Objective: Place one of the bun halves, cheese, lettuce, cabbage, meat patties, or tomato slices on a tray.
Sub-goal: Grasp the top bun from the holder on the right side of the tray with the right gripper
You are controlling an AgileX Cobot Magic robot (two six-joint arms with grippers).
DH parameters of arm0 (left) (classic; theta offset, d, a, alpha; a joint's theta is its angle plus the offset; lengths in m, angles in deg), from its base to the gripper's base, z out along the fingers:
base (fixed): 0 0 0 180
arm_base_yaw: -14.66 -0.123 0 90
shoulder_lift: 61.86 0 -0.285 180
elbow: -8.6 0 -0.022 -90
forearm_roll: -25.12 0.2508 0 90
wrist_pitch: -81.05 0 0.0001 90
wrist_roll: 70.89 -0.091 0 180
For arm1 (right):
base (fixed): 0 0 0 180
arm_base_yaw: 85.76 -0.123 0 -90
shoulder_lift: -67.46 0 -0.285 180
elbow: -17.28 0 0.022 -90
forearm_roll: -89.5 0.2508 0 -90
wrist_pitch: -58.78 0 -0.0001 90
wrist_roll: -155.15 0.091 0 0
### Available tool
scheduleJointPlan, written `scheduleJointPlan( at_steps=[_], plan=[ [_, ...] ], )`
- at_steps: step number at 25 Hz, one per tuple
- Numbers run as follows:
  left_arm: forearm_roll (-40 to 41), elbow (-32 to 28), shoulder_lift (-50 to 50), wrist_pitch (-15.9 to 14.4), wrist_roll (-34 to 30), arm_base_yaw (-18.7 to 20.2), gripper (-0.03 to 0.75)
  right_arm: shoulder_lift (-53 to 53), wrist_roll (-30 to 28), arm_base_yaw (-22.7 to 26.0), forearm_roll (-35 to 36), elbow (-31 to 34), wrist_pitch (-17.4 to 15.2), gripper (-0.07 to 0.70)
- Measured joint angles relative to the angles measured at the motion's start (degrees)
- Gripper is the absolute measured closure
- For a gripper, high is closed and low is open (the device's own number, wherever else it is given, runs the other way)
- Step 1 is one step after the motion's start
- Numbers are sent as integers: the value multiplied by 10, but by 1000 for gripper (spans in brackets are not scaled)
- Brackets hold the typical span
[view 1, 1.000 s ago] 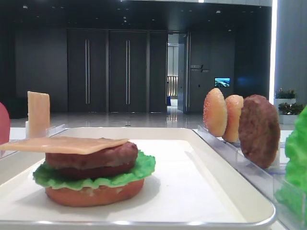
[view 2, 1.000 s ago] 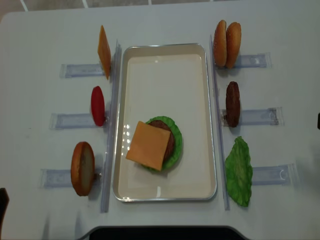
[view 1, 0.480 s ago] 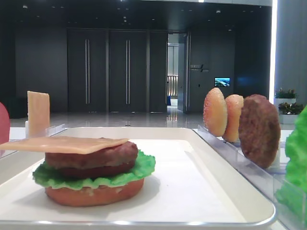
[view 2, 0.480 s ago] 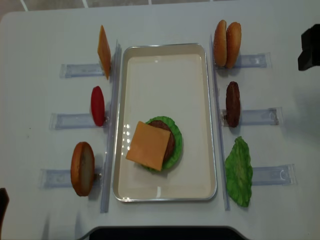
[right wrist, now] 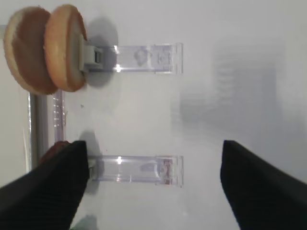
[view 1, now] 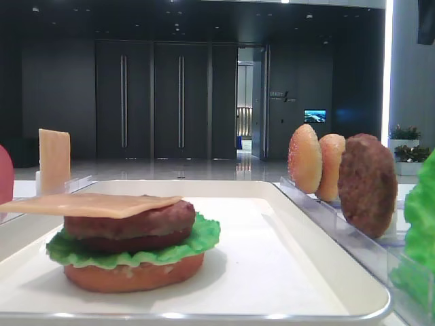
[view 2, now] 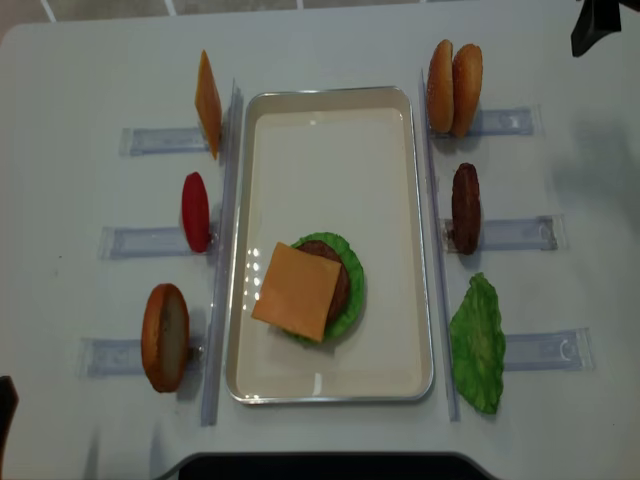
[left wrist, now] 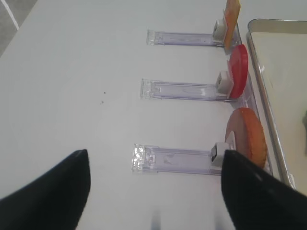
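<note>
Low front view: on the large white glossy-rimmed tray (view 1: pixel 272 204), stacked reddish bun bottom, ruffled green lettuce (view 1: pixel 204 238), dark patty and pale orange cheese square (view 1: pixel 92 204); still no domed top.

Right wrist view: right gripper (right wrist: pixel 153 187) spread wide, gripping nothing, above clear racks; two sesame-speckled tan bun tops (right wrist: pixel 64 48) upright at a rack's end. Best taken across the dome, lifted straight out.

Left wrist view: left gripper (left wrist: pixel 156 191) likewise spread, empty, beside the bun half.

Overhead view: plenty of bare tabletop right of the racks; tray rim close beside the buns.
</note>
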Motion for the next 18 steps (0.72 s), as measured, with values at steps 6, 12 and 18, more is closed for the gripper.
scheduleJointPlan(
  at_steps=[6, 12, 18],
  plan=[
    [0, 0, 0, 0, 0, 0, 64, -60, 8, 0, 11, -71, -1, 92],
    [0, 0, 0, 0, 0, 0, 65, -114, 26, 0, 22, -103, -3, 92],
    [0, 0, 0, 0, 0, 0, 65, -125, 61, -19, 20, -108, -3, 92]
  ],
)
